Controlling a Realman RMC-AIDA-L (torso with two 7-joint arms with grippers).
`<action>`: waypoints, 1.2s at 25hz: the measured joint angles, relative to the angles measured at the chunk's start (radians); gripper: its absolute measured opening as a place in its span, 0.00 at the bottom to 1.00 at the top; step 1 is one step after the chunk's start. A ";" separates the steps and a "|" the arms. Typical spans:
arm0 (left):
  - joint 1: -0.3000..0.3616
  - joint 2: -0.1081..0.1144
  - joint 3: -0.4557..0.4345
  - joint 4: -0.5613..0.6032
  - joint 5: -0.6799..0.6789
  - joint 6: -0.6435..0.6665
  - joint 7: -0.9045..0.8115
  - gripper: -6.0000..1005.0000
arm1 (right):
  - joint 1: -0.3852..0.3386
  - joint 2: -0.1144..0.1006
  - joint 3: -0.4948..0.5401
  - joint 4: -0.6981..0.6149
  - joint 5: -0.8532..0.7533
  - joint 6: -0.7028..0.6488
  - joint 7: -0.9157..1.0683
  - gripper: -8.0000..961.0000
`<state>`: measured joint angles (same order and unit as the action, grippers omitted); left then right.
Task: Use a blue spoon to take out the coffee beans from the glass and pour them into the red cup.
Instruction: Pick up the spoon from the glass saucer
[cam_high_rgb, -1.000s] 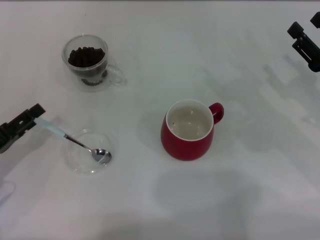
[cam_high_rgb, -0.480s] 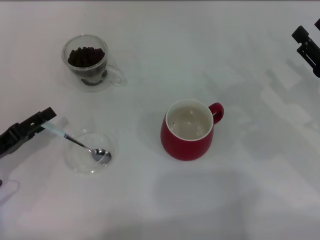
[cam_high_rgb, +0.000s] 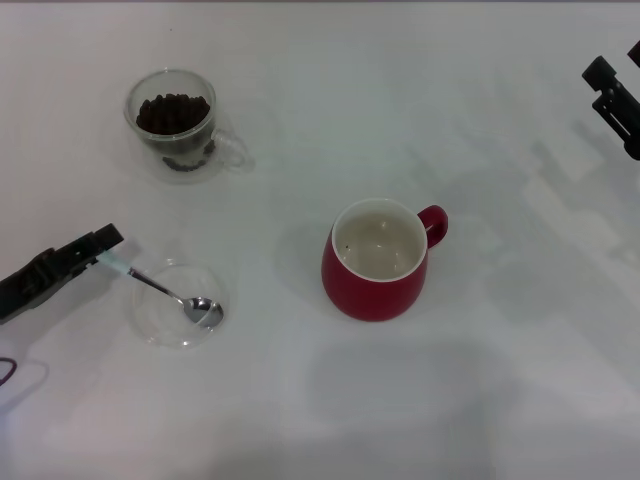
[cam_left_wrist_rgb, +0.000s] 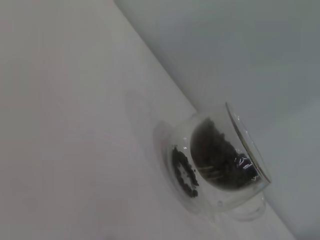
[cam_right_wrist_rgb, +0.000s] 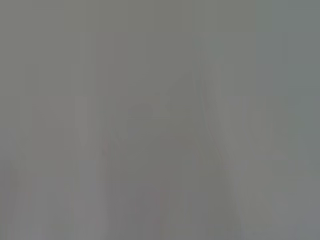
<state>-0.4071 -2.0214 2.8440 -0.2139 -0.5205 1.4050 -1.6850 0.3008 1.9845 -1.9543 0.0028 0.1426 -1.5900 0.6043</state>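
Note:
The blue spoon (cam_high_rgb: 160, 287) lies with its silver bowl in a flat clear dish (cam_high_rgb: 160, 328) at the front left, its pale handle pointing left. My left gripper (cam_high_rgb: 103, 243) is over the end of that handle, low by the table. The glass (cam_high_rgb: 180, 128) with the coffee beans (cam_high_rgb: 172, 111) stands at the back left; the left wrist view shows the glass (cam_left_wrist_rgb: 235, 197) and its beans (cam_left_wrist_rgb: 215, 160) too. The red cup (cam_high_rgb: 375, 272) stands upright mid-table, handle to the right, its white inside showing. My right gripper (cam_high_rgb: 612, 85) is at the far right edge, off the table's objects.
The table is a plain white surface. The right wrist view is a blank grey with nothing to make out.
My left gripper has moved right and slightly forward along the spoon's handle, covering more of it. The spoon has not shifted. The right gripper has drawn a little farther toward the right edge.

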 joint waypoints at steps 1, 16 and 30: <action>-0.005 -0.001 0.000 0.000 0.003 -0.002 0.000 0.59 | 0.000 0.001 0.000 0.000 0.000 0.000 -0.002 0.74; -0.016 -0.003 0.000 0.004 0.019 -0.028 -0.031 0.38 | -0.011 0.008 0.006 -0.002 0.001 -0.001 -0.007 0.74; -0.016 -0.003 -0.002 0.002 0.011 -0.027 -0.034 0.26 | -0.007 0.007 0.008 0.002 0.009 0.010 -0.008 0.74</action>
<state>-0.4233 -2.0249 2.8419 -0.2120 -0.5095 1.3781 -1.7187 0.2939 1.9916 -1.9466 0.0050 0.1516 -1.5796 0.5966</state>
